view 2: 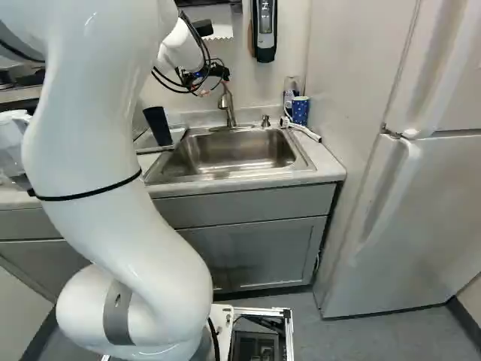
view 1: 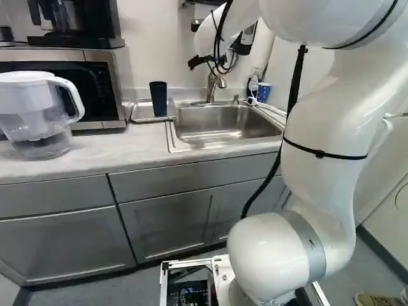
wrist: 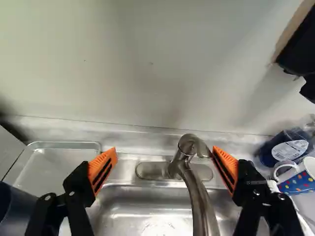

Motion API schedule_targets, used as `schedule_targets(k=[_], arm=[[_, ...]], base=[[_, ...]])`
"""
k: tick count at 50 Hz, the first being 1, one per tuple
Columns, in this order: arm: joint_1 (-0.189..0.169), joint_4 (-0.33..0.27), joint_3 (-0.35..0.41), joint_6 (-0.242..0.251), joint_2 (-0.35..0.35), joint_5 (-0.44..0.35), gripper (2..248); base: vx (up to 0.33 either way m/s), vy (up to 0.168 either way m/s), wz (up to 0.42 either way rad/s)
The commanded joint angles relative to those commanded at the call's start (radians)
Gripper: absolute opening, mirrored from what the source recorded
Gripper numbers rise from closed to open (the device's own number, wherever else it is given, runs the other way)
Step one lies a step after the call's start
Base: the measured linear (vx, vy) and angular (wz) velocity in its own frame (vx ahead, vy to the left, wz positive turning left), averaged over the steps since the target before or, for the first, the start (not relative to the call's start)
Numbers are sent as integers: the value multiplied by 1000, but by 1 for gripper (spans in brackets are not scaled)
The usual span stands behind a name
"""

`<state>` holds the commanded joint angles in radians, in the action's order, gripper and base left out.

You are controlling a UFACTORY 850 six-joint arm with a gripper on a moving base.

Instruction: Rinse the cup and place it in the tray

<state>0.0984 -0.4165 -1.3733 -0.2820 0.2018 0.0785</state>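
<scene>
Wrist view showed my end effector (wrist: 165, 150) spread apart; I judged tap-working the step, next needing careful alignment with the faucet (wrist: 198, 199).

At the left of the left base view, a clear pitcher (view 1: 39, 137) with a white lid and handle stood upright on the pale surface (view 1: 137, 148). A microwave (view 1: 116, 89) sat behind it, with a black coffee maker (view 1: 75, 22) on top, in the upper left. Gray cabinets (view 1: 169, 220) ran below the surface, above a gray floor (view 2: 376, 335). A white refrigerator (view 2: 409, 226) filled the right side of the right base view. Left of it, right of the middle, a blue dotted mug (view 2: 300, 111) stood near a labeled bottle (wrist: 290, 149). A black-and-gray dispenser (view 2: 264, 34) hung on the wall (view 2: 289, 68) in the upper middle.
</scene>
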Motion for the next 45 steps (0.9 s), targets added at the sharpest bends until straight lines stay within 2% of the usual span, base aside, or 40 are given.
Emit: schedule_targets(k=[7,20,45], arm=[[0,0,0,0,0,-9,247],[9,0,21,0,-19,-82,247],[41,0,102,0,-94,-81,247]], base=[[0,0,0],[0,0,0],[0,0,0]])
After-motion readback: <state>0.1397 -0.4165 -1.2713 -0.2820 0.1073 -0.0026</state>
